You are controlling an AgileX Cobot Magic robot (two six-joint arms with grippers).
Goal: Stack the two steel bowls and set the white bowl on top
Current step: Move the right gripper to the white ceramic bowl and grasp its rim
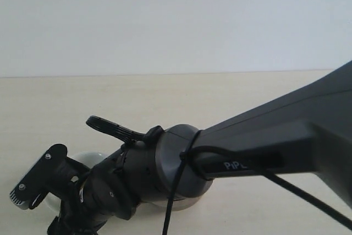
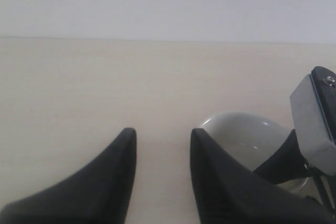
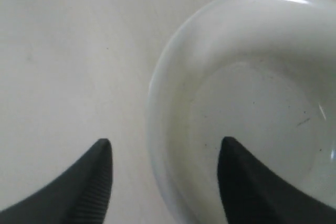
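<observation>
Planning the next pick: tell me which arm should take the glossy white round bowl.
Right. The right hand straddles the glossy white round bowl at its rim, one finger inside, one outside. The left hand hangs open over bare table beside it.

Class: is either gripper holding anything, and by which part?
Nothing is held. The right gripper, open, straddles the white bowl at its rim; the left gripper is open and empty.
</observation>
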